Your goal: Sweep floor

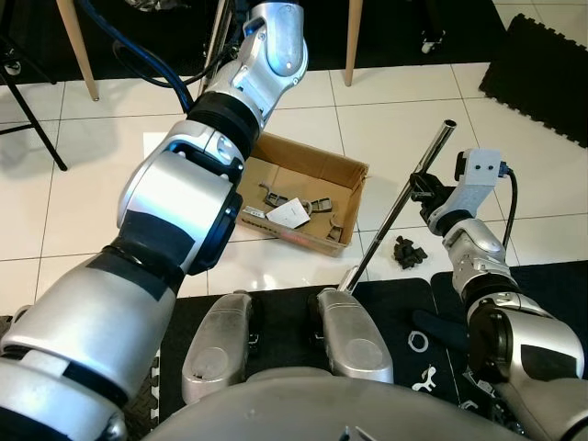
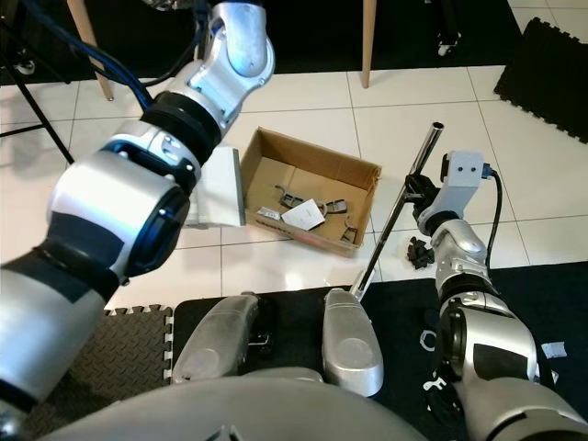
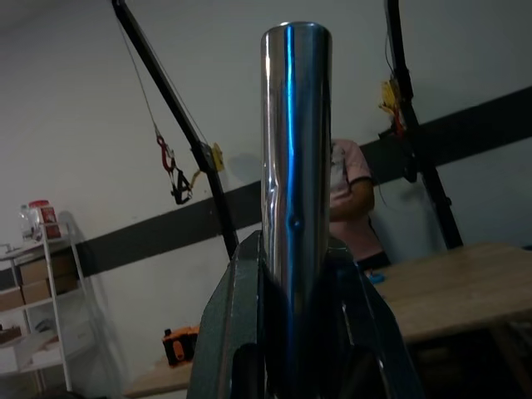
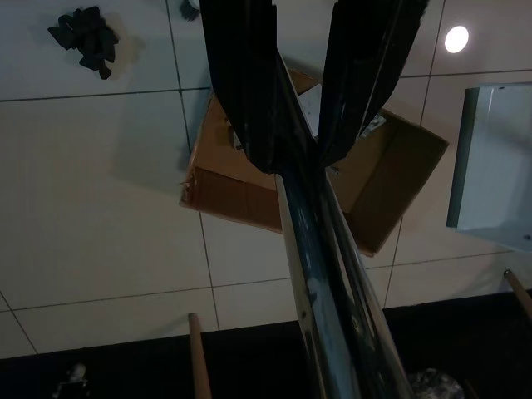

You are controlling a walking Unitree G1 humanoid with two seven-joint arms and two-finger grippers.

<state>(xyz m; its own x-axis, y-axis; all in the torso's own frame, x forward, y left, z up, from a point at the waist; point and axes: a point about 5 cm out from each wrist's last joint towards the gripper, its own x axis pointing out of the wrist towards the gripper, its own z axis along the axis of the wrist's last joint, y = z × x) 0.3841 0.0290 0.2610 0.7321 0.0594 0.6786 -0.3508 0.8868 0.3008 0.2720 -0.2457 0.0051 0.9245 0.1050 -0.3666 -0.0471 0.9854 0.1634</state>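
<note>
Clamping right gripper (image 1: 424, 186) closed on long shiny metal broom pole (image 1: 397, 211), left gripper (image 3: 291, 332) closed near the end of the separate dustpan handle; stiff, slick, likely light, grip mid-shaft.

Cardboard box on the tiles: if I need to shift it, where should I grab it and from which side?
Pinch the near long wall of the cardboard box from above, one finger inside: the top is open and the walls thin and upright. Avoid its right end, where the metal pole in the right gripper slants close by. The left gripper grips a shiny tube.
</note>
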